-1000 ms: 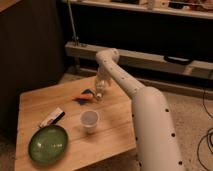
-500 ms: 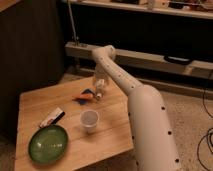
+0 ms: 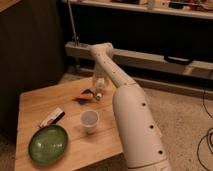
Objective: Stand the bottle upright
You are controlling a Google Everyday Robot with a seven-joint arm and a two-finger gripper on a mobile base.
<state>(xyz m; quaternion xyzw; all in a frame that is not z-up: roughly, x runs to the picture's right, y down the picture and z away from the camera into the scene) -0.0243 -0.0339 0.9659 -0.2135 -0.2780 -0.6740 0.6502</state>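
Note:
The bottle point(image 3: 100, 91) is small, whitish and semi-clear. It is at the far right part of the wooden table point(image 3: 40, 102), right under my gripper, and looks tilted. My gripper point(image 3: 100, 83) hangs down from the wrist over the bottle's upper end and is at or touching it. My white arm point(image 3: 131, 115) reaches in from the lower right and hides the table's right side.
A blue and orange packet point(image 3: 84, 95) lies just left of the bottle. A white paper cup point(image 3: 89, 120) stands in the middle front. A green plate point(image 3: 48, 144) sits at the front left, with a flat white-and-black packet point(image 3: 52, 117) behind it. Shelving stands behind the table.
My arm's wrist has shifted slightly over the last second. The gripper stays at the bottle at the far right of the table. The other objects have not moved.

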